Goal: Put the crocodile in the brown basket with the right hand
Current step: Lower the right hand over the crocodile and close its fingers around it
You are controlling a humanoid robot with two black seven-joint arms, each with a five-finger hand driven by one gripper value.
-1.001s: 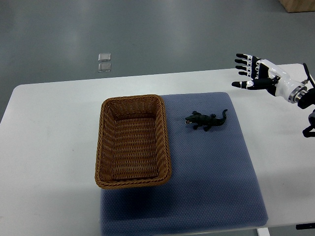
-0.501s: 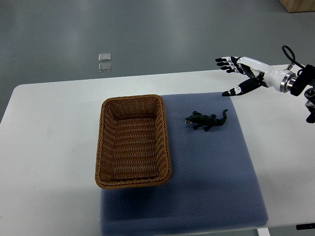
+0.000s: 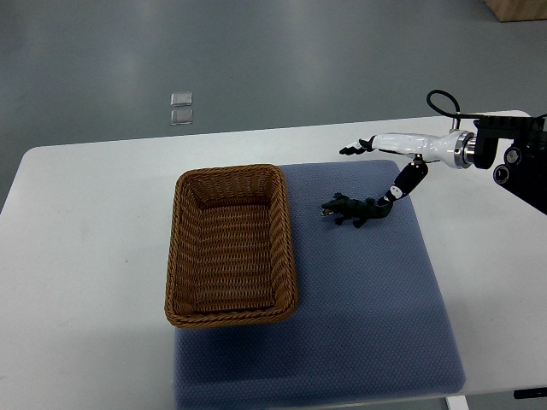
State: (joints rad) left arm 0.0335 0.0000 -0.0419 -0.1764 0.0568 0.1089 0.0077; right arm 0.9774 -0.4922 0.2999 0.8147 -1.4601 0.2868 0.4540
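While belly-down, dark green crocodile [image 3: 355,210]

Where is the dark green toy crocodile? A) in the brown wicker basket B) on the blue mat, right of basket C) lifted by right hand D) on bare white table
B: the dark green toy crocodile lies on the blue mat beside the brown wicker basket; the right hand is open near its tail.

One basket [image 3: 174,256], one crocodile [image 3: 357,210], one mat [image 3: 367,299], one table [image 3: 85,256], one right hand [image 3: 397,143].
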